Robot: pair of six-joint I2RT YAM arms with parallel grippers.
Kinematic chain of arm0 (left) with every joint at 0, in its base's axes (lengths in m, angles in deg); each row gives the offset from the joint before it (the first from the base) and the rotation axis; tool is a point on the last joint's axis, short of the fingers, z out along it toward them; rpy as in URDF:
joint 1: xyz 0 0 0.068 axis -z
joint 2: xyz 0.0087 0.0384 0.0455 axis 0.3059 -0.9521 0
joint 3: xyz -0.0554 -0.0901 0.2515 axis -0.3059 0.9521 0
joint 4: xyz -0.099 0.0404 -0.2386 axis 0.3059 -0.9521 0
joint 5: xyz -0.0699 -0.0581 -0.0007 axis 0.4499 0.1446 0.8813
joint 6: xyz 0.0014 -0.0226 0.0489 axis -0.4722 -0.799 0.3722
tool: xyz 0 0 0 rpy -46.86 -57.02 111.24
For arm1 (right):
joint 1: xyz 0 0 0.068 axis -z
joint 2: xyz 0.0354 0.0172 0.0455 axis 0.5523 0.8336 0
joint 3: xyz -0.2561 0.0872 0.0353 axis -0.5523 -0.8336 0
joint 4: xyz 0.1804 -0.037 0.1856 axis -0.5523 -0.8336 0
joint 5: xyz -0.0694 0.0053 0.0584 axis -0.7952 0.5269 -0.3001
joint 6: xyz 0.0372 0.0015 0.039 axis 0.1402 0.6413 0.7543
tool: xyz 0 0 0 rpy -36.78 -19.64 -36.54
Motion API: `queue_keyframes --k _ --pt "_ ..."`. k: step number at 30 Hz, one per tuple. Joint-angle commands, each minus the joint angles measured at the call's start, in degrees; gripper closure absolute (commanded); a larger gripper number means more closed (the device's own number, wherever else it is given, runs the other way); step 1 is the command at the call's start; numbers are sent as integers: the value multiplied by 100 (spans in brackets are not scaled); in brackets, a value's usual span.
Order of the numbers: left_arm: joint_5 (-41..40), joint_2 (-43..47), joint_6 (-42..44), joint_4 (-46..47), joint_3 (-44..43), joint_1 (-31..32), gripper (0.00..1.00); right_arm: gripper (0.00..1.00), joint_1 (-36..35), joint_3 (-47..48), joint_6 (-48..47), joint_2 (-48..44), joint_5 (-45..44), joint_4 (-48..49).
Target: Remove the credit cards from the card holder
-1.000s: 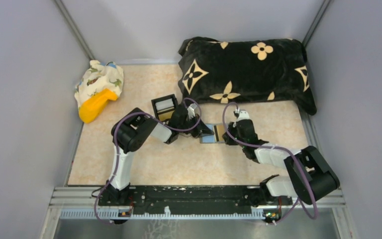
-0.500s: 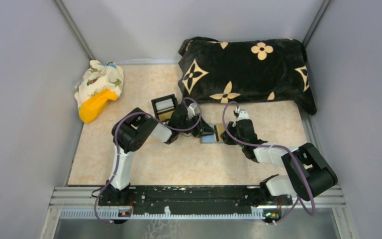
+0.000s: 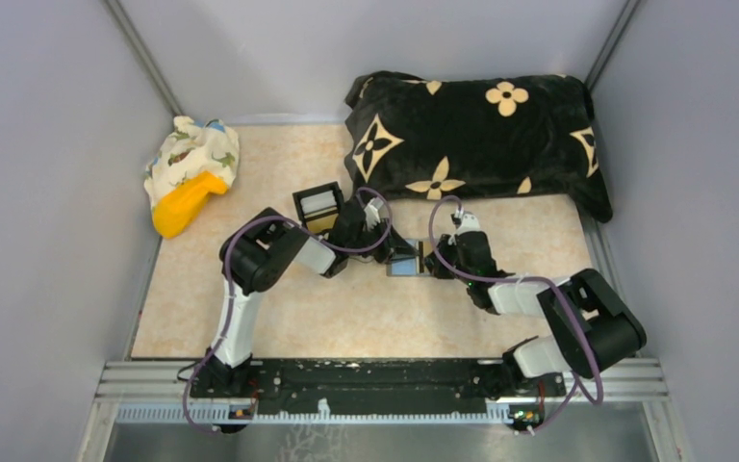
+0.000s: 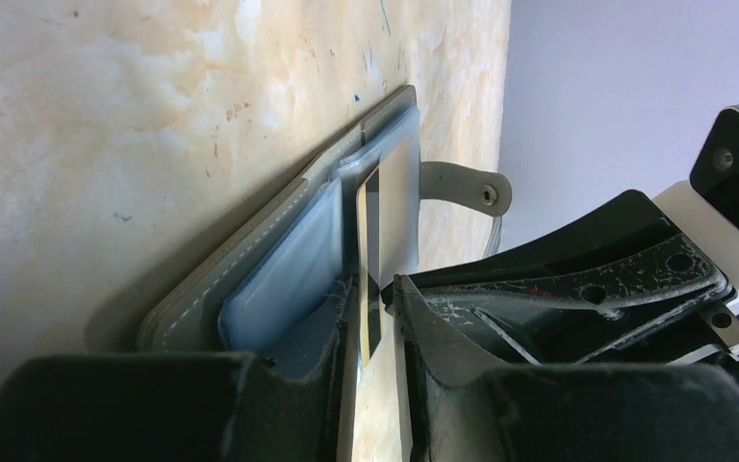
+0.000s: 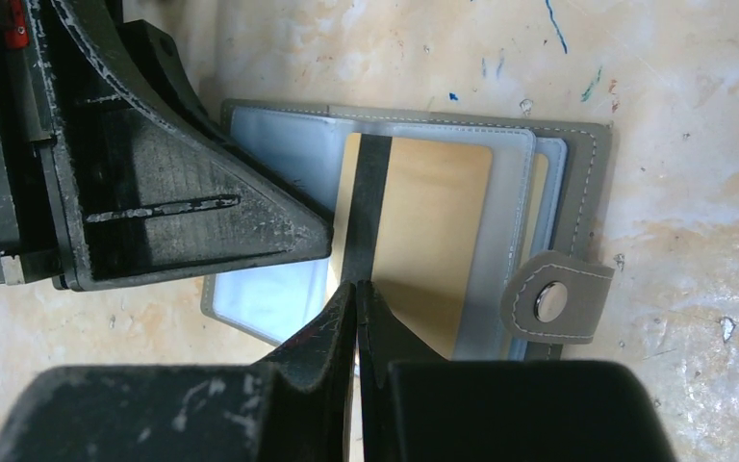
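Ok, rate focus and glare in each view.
Top external: even light, soft shadows, card holder tiny. Left wrist: left gripper's fingers blurred, card holder sharper. Right wrist: glint on the snap button, cloudy sleeve dulling the gold card.

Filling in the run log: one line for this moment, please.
left gripper: open, jaws astride card edge | right gripper: shut, tips at card | holder: open on table, card inside

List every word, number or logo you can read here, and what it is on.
None readable.
The gold card shows only a black stripe.
The card holder is plain grey.
The black pillow bears flower shapes, no letters.
The patterned cloth has a print too small to tell.
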Motion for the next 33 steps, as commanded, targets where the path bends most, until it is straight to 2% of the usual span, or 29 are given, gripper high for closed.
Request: queue_keyframes --k 1,9,15,26,33 --pt "131 -147 -35 177 -222 109 78 96 -44 -125 -1 131 37 -136" --pt "246 -266 85 49 -398 207 100 96 -44 -126 35 214 60 -79" --pt "277 -204 183 10 -340 205 100 96 -4 -132 74 112 -4 -156" --pt "61 472 709 -435 90 -62 100 96 585 -246 -43 -602 43 -543" --pt "37 542 835 -570 155 -133 100 96 606 -277 -38 -520 89 -438"
